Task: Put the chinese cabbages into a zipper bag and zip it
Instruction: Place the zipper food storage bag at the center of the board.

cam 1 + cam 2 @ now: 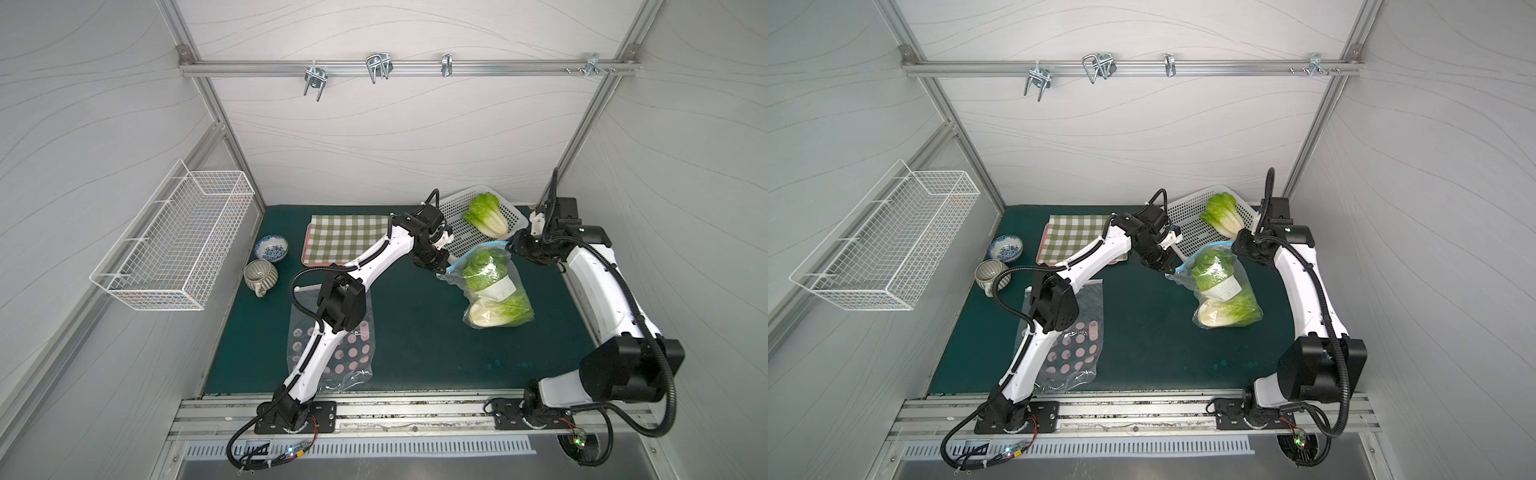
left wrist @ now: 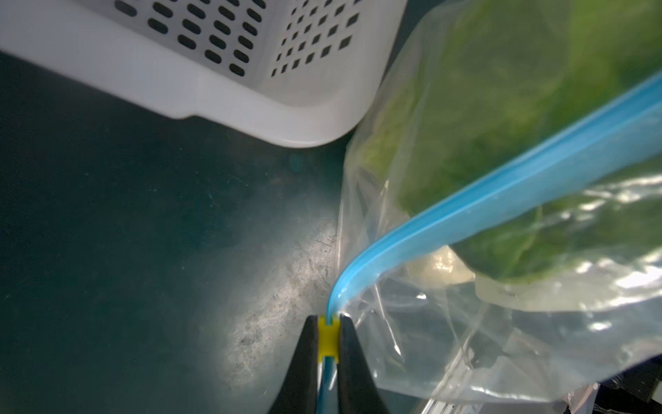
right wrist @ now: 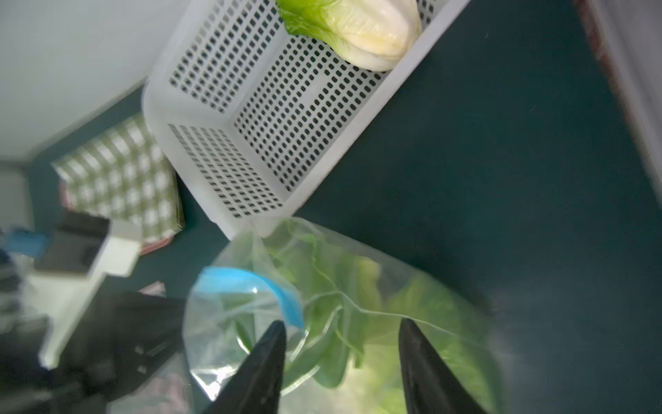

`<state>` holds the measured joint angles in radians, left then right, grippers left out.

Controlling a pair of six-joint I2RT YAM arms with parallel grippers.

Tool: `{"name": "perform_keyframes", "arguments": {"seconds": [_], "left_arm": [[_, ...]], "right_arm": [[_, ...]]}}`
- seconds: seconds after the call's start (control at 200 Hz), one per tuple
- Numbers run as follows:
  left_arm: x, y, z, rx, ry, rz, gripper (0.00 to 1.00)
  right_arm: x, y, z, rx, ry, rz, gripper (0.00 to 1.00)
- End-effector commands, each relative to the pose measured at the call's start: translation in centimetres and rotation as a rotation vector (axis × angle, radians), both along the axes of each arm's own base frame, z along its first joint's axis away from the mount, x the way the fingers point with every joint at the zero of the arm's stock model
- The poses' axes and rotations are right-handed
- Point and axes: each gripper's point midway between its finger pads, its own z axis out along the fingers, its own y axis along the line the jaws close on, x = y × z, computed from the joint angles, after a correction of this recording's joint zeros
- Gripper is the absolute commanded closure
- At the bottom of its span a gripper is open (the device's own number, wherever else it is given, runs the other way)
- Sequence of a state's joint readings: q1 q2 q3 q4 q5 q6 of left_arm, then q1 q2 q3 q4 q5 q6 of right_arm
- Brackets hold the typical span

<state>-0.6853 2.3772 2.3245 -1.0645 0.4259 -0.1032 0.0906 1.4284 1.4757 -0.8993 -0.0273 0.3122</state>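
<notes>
The clear zipper bag (image 1: pixel 494 291) lies on the green mat with two chinese cabbages inside, one leafy head (image 1: pixel 484 268) above another (image 1: pixel 505 311). A third cabbage (image 1: pixel 486 216) rests in the white perforated basket (image 1: pixel 455 201). My left gripper (image 2: pixel 328 317) is shut on the yellow slider (image 2: pixel 328 337) at the end of the bag's blue zip strip (image 2: pixel 501 186), at the bag's corner nearest the basket. My right gripper (image 3: pixel 342 322) hovers open just over the bag's leafy end, its fingers wide apart and holding nothing.
A checked cloth on a tray (image 1: pixel 349 239) lies left of the basket. A blue patterned bowl (image 1: pixel 271 247) and a ceramic cup (image 1: pixel 259 276) stand at the mat's left edge. Another clear bag with pink dots (image 1: pixel 353 357) lies under my left arm. A wire basket (image 1: pixel 178 245) hangs on the left wall.
</notes>
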Motion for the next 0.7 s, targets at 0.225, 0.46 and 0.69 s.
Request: {"name": "perform_keyframes", "arguments": {"seconds": [0.225, 0.46, 0.69], "left_arm": [[2.7, 2.6, 6.6, -0.056, -0.175, 0.087, 0.56], [2.5, 8.5, 9.7, -0.099, -0.186, 0.197, 0.42], [0.1, 15.7, 9.1, -0.015, -0.166, 0.345, 0.42]], "right_arm": [[-2.8, 7.8, -5.2, -0.14, 0.044, 0.224, 0.33], [-2.3, 7.7, -11.9, -0.082, 0.193, 0.174, 0.35], [-6.0, 2.7, -15.1, -0.084, 0.311, 0.05, 0.35]]}}
